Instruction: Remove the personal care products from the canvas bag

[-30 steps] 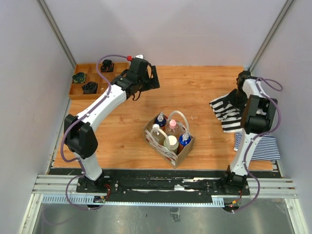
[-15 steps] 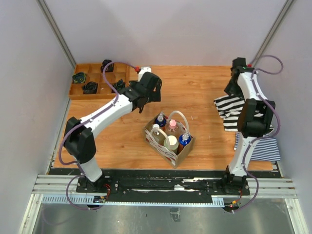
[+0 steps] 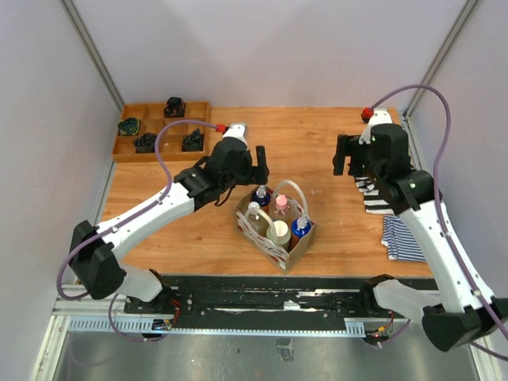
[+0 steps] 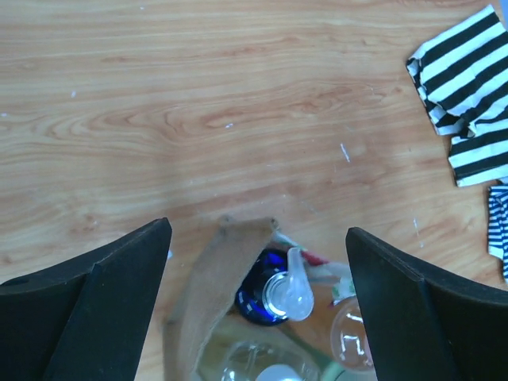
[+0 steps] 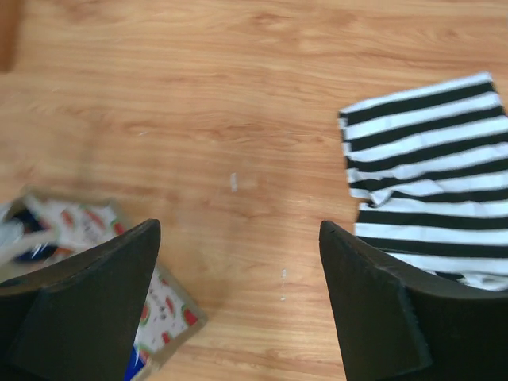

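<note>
The canvas bag [image 3: 295,248] stands at the table's near centre with its white loop handles [image 3: 290,190] up. Inside it are the personal care products: an amber bottle with a blue cap [image 3: 260,194], a clear one with a pink cap [image 3: 280,204], a white bottle [image 3: 253,211], a cream-lidded jar [image 3: 278,232] and another blue-capped bottle [image 3: 300,227]. My left gripper [image 3: 259,163] is open just above the bag's far corner; its wrist view shows the blue pump bottle [image 4: 278,294] between the open fingers. My right gripper [image 3: 346,155] is open and empty over bare wood right of the bag [image 5: 75,230].
A wooden compartment tray [image 3: 156,113] with black coiled items sits at the far left. Black-and-white striped cloths [image 3: 373,194] lie at the right edge, also in the right wrist view [image 5: 429,175], with another [image 3: 401,238] nearer.
The left arm has moved a short way nearer, to over the bag's far corner. The right arm has left the striped cloth and moved towards the table's middle.
</note>
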You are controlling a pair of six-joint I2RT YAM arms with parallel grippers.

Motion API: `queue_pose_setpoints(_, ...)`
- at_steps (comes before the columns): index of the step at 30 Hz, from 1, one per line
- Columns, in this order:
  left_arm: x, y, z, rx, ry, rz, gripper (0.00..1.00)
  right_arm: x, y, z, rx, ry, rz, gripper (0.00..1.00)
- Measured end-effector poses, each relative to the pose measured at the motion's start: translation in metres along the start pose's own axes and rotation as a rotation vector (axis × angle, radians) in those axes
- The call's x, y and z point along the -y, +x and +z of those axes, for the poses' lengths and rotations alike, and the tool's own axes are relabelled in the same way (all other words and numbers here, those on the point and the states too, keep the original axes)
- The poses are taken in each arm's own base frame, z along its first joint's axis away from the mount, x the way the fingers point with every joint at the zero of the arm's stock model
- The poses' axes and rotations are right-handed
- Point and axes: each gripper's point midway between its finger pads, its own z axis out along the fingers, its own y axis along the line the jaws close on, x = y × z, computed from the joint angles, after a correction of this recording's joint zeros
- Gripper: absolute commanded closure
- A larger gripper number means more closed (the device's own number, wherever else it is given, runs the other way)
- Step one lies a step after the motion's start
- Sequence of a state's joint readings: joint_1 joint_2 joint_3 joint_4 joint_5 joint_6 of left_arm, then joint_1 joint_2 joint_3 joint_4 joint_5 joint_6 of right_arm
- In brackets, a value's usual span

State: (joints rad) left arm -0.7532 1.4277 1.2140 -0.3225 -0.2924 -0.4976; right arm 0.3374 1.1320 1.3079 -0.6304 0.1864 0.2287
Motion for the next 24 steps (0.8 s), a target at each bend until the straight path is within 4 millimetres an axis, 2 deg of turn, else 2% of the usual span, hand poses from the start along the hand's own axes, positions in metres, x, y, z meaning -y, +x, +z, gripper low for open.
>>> queue_pose_setpoints(3,-0.007,-0.003,-0.014,0.013,-0.017,-0.012,0.3,-0.02,0.005,-0.026,0.022,-0.154,-0.019,0.16)
queue_pose_setpoints(5,-0.017,-0.006,-0.023,0.033,-0.046,-0.027,0.51,-0.037,0.009,-0.04,0.021,-0.257,-0.037,0.13)
queue_pose_setpoints(6,-0.022,-0.005,-0.03,0.038,-0.055,-0.036,0.57,-0.047,0.011,-0.046,0.015,-0.31,-0.054,0.11)
queue_pose_setpoints(10,-0.03,-0.006,-0.055,0.051,-0.057,-0.059,0.59,-0.09,0.032,-0.058,-0.05,-0.488,-0.15,0.1)
queue_pose_setpoints(13,-0.024,-0.007,-0.068,0.054,-0.026,-0.078,0.55,-0.115,0.051,-0.053,-0.118,-0.562,-0.208,0.16)
queue_pose_setpoints(14,-0.021,-0.005,-0.07,0.048,-0.012,-0.081,0.55,-0.122,0.058,-0.049,-0.144,-0.575,-0.227,0.26)
queue_pose_setpoints(16,-0.013,0.002,-0.073,0.03,0.016,-0.081,0.57,-0.133,0.071,-0.039,-0.197,-0.59,-0.265,0.71)
queue_pose_setpoints(17,-0.009,0.008,-0.074,0.016,0.031,-0.081,0.59,-0.137,0.077,-0.034,-0.219,-0.595,-0.284,0.9)
queue_pose_setpoints(18,-0.007,0.013,-0.074,0.003,0.042,-0.082,0.61,-0.141,0.084,-0.028,-0.253,-0.597,-0.292,0.98)
queue_pose_setpoints(21,-0.003,0.024,-0.075,-0.033,0.067,-0.084,0.71,-0.151,0.095,-0.011,-0.321,-0.597,-0.325,0.99)
queue_pose_setpoints(24,0.001,0.025,-0.076,-0.039,0.085,-0.098,0.89,-0.162,0.085,0.003,-0.332,-0.59,-0.34,0.99)
